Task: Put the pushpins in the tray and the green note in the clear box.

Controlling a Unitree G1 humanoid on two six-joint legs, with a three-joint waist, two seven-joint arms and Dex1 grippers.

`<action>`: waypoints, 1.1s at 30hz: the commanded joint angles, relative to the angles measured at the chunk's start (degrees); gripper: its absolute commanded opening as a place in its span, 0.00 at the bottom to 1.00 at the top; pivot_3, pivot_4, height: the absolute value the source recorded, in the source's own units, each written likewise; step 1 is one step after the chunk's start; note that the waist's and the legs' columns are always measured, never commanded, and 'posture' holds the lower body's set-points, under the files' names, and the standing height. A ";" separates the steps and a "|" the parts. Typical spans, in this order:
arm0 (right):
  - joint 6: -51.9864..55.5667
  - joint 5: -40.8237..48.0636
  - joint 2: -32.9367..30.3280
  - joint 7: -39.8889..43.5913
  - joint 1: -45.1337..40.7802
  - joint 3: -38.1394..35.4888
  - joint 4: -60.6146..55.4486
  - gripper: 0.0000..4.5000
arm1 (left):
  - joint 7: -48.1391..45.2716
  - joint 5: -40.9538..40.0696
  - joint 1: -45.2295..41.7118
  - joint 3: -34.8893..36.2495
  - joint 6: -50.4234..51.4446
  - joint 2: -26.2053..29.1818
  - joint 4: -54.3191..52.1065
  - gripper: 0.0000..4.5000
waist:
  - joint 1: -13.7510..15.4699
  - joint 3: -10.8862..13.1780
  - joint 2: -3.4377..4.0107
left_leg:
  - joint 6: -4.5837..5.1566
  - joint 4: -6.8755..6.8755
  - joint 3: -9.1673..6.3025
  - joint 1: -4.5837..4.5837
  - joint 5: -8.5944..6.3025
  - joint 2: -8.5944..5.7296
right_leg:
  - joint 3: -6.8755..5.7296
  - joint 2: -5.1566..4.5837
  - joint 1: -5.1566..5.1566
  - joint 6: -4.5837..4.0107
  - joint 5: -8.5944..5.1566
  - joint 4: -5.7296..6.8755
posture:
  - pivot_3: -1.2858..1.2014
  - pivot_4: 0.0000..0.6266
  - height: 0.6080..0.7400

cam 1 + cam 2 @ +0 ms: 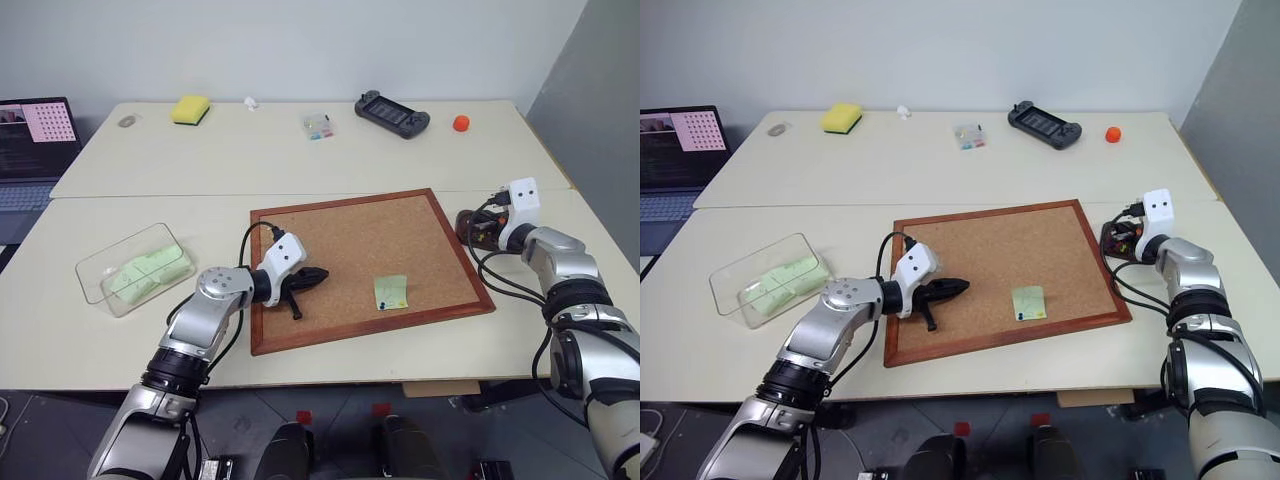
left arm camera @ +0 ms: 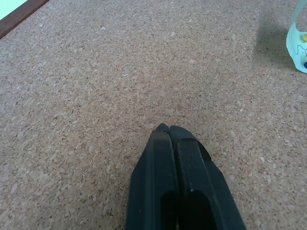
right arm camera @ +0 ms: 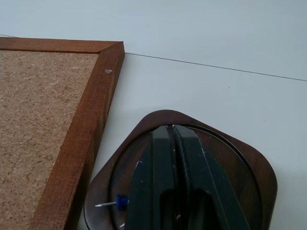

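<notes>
Both grippers are closed, empty: right gripper (image 3: pixel 171 128) over the tray (image 3: pixel 256 165), seemingly delivering a pushpin (image 3: pixel 117 202); left gripper (image 2: pixel 168 128) waits nearby.

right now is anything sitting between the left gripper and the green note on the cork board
Nothing visible does. The left gripper is shut over the cork board, and only bare cork lies between it and the green note, which has pushpins stuck in its lower edge.

No text, label or number can be read anywhere.
</notes>
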 commanded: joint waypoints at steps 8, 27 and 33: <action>-2.12 0.11 -0.77 0.09 -2.49 -1.66 1.39 0.32 | -0.49 1.91 1.50 -1.76 0.62 0.89 1.27 0.00 | -0.27 0.00 0.00 | 0.00 0.00 0.00 0.00 0.00 0.00 | 0.00 0.00 0.00 0.00 0.00 0.00 | 0.52 0.24 1.00; 3.94 6.74 -7.20 28.48 10.26 1.68 -26.95 0.89 | -0.74 1.55 0.95 -1.78 0.35 0.86 1.84 0.00 | -0.20 -0.01 0.02 | 0.01 0.00 -0.07 -0.03 0.00 0.00 | -0.05 0.00 0.01 0.01 0.00 -0.01 | 0.52 0.24 1.00; 16.86 14.28 -14.06 38.29 21.98 2.48 -49.89 0.89 | -0.94 1.38 1.39 -1.66 0.60 1.14 1.54 0.00 | 0.04 -0.04 0.08 | 0.05 0.01 -0.10 -0.06 -0.04 0.00 | -0.07 -0.02 0.02 0.01 0.00 -0.05 | 0.52 0.24 1.00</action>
